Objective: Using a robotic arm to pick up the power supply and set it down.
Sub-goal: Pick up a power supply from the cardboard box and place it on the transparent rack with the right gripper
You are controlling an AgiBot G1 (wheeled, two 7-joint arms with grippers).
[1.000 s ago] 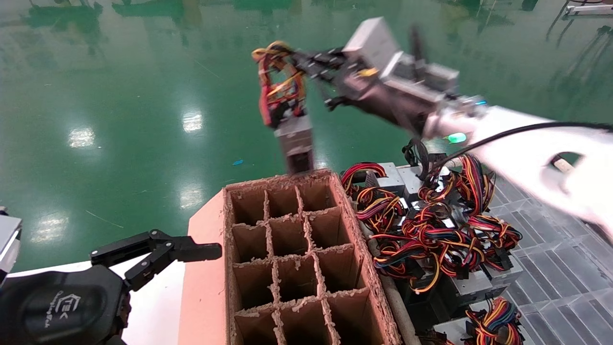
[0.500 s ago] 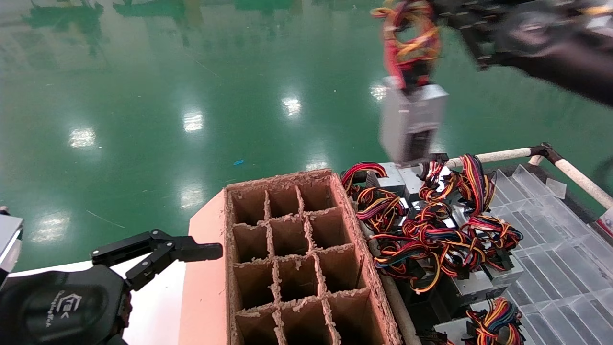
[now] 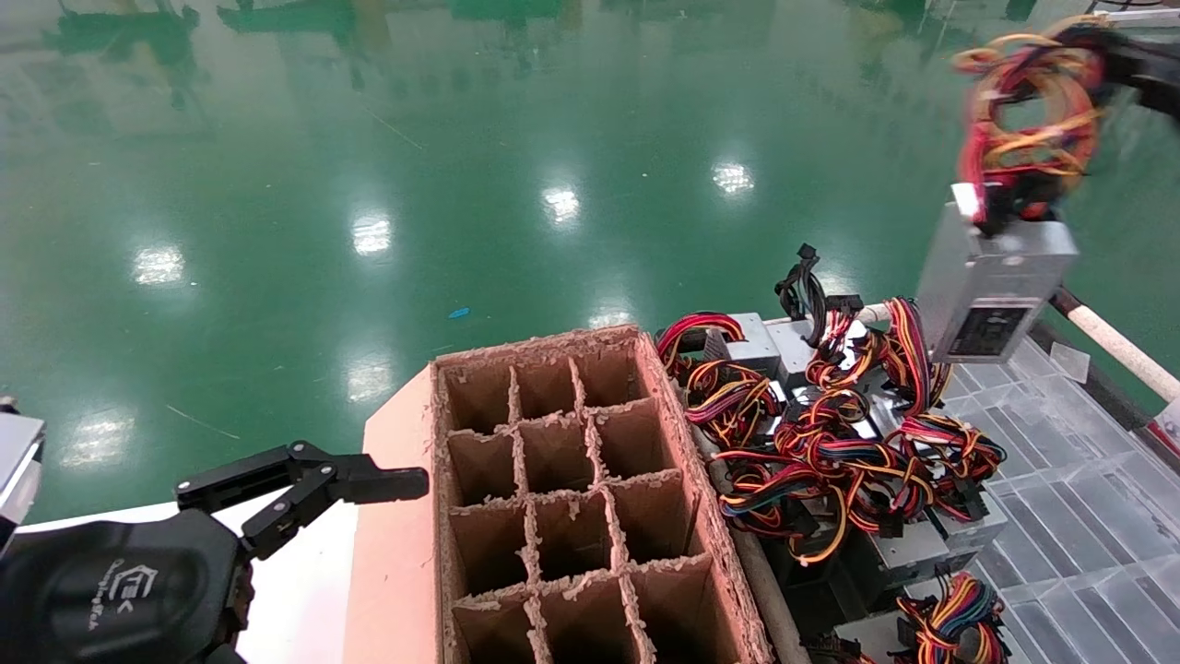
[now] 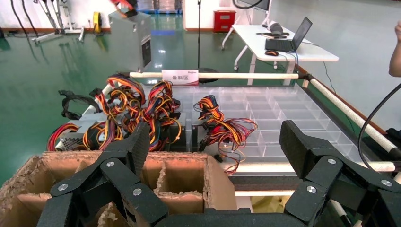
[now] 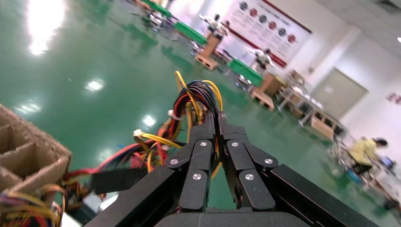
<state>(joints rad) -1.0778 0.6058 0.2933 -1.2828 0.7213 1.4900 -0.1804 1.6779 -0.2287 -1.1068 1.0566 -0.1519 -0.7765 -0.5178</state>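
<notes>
a: where's the power supply (image 3: 996, 277)?
b: in the air above the tray's (image 3: 1088, 516) far right side, past the heap of other supplies (image 3: 848, 433), hanging by its wires (image 3: 1028, 111).
a: the right gripper (image 5: 218, 124)?
b: pinched tight on those wires.
a: and the left gripper (image 3: 369, 480)?
b: spread wide beside the box (image 3: 572, 498), holding nothing.
</notes>
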